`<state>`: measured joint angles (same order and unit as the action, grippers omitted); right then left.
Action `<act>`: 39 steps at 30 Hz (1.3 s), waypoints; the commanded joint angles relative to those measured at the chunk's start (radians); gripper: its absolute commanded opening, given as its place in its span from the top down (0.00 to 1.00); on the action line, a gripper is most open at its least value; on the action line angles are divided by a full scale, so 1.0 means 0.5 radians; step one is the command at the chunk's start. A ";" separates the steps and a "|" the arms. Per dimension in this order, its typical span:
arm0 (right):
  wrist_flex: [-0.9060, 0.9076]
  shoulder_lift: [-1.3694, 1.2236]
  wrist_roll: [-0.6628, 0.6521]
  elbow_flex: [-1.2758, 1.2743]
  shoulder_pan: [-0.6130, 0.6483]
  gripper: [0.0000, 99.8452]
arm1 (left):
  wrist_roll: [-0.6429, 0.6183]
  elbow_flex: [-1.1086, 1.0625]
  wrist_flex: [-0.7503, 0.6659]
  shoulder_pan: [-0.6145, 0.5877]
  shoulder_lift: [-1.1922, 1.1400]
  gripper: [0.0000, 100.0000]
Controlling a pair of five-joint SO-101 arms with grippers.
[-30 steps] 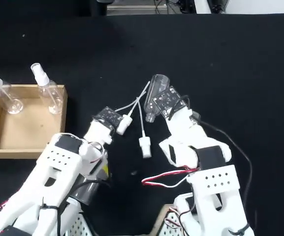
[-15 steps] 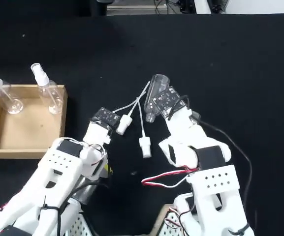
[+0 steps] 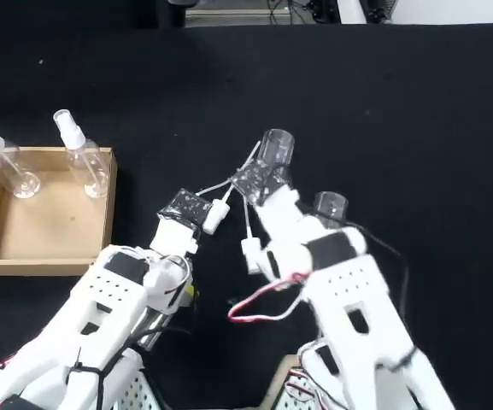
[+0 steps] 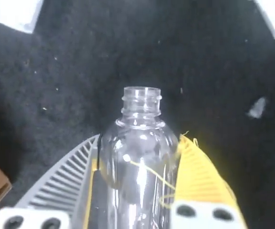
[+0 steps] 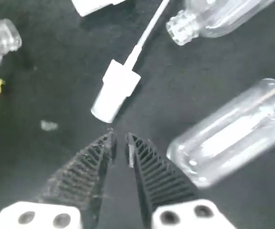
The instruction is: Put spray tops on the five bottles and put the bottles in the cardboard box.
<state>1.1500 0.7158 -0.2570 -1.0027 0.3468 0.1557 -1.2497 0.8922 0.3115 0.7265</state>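
The left end effector [image 4: 138,143] clamped a likely light, slick plastic bottle [image 4: 141,107] near the loose spray top [image 5: 114,91]. The right end effector [image 5: 120,142], nearly together and empty, sat just short of that top, which looked best pinched at its stiff collar.

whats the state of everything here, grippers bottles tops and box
left gripper: shut on held bottle
held bottle: no top on
right gripper: nearly shut, empty
box: open
boxed bottles: topped, standing in box
open-necked bottle: lying, no top
other loose bottle: lying, neck unseen
spray tops: three loose, lying on table
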 commanded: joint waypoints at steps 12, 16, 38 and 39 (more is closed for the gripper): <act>-0.331 -0.585 0.657 0.336 0.138 0.77 | 0.000 -0.035 -0.034 0.029 -0.009 0.97; -0.512 -0.701 0.853 0.296 0.276 0.77 | 0.000 -0.032 -0.034 -0.066 -0.009 0.97; -0.242 -0.677 0.473 0.416 -0.264 0.99 | 0.000 -0.032 -0.031 -0.167 -0.009 0.97; -0.095 -0.557 0.396 0.462 -0.310 0.99 | 0.000 -0.032 -0.034 -0.167 -0.009 0.97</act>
<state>0.9459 0.2524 0.0253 -0.8646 0.2624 0.1496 -1.2513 0.8892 0.2516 0.7265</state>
